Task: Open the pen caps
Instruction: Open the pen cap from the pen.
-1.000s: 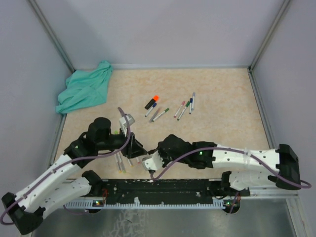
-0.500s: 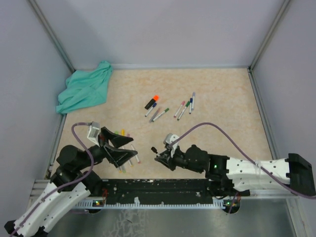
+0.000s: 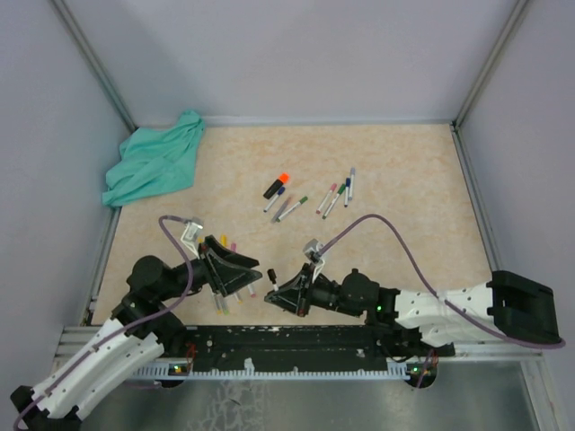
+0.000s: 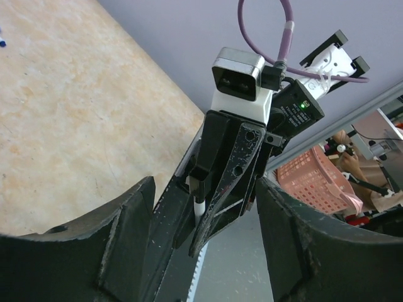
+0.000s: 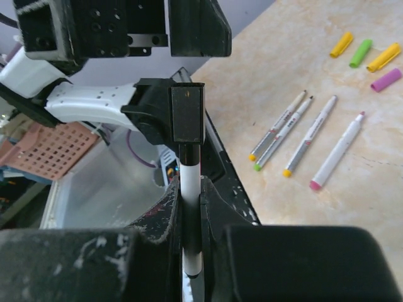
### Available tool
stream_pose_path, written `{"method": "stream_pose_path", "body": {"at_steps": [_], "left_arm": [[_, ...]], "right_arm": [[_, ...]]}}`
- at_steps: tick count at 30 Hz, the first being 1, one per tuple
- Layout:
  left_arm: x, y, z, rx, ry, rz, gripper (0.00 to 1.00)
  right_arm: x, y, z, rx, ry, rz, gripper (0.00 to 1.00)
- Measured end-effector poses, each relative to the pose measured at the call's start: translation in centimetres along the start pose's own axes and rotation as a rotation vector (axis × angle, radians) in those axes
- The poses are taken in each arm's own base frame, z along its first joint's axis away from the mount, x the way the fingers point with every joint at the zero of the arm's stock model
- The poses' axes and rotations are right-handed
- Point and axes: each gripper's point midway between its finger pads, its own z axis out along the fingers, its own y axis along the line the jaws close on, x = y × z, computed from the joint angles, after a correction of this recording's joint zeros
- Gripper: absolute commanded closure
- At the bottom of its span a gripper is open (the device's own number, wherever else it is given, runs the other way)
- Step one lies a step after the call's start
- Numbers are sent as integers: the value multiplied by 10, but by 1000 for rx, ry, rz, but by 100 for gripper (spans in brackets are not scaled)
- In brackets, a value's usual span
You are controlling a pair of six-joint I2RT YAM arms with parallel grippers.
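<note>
The right gripper (image 5: 189, 204) is clamping a pen (image 5: 189, 179), cap (image 5: 187, 113) on, near the front edge of the table (image 3: 404, 180); the left gripper (image 4: 204, 189) is holding its fingers apart.

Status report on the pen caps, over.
Right gripper: jaws shut on white pen, black cap on. Left gripper: jaws open, facing it. Nothing between.

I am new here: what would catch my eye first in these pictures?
At the near edge of the table, the right gripper, shut on a white pen with a black cap, faces the open left gripper. Behind them lie loose pens mid-table and a teal cloth in the far left corner.
</note>
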Motion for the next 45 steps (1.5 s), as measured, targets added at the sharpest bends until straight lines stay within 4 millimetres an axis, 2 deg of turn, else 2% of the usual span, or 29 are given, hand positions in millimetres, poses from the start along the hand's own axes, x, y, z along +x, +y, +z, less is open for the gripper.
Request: {"method": "stream_pose_path", "body": {"at_steps": [5, 11, 19, 25, 26, 28, 33, 39, 45], "left_arm": [[2, -3, 3, 22, 16, -10, 42], [5, -7, 5, 57, 29, -22, 48], [18, -1, 7, 69, 77, -49, 62], [19, -4, 9, 93, 84, -51, 72], [19, -5, 9, 97, 83, -49, 78], [18, -6, 9, 104, 82, -47, 99], [15, -9, 10, 124, 70, -36, 100], [3, -7, 15, 88, 19, -23, 100], [-18, -9, 38, 31, 41, -4, 100]], "right_arm": [[1, 8, 8, -39, -3, 51, 100], [-2, 17, 18, -73, -10, 72, 100], [-4, 22, 20, -97, -19, 85, 100], [-3, 24, 21, -109, -18, 93, 100], [-3, 24, 21, -112, -18, 94, 100], [-3, 26, 22, -123, -22, 100, 100], [-6, 30, 24, -146, -41, 120, 100], [-13, 32, 24, -174, -86, 155, 100], [-40, 29, 22, -187, -239, 215, 100]]}}
